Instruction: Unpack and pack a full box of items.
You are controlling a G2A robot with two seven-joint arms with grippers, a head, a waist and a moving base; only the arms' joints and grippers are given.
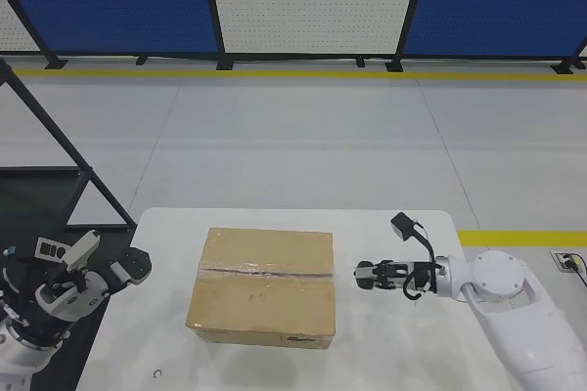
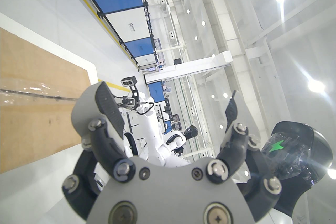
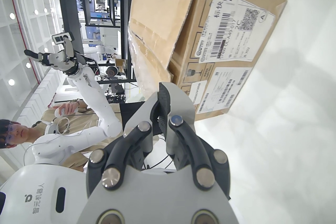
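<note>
A brown cardboard box (image 1: pixel 262 286) stands closed in the middle of the white table (image 1: pixel 391 342), with clear tape along its top seam. My right gripper (image 1: pixel 364 276) is shut with nothing in it, level with the seam just off the box's right side. In the right wrist view its fingertips (image 3: pixel 164 88) sit close to the labelled end of the box (image 3: pixel 183 25); I cannot tell whether they touch. My left gripper (image 1: pixel 132 266) hangs open and empty at the table's left edge, away from the box. In the left wrist view the left gripper (image 2: pixel 167 92) has its fingers wide apart, with the box (image 2: pixel 34 93) to one side.
A black metal frame (image 1: pixel 68 166) stands on the floor left of the table. Blue and white partition panels (image 1: pixel 117 24) line the back. A small ring (image 1: pixel 158 373) lies near the table's front edge. Bare tabletop lies in front of and right of the box.
</note>
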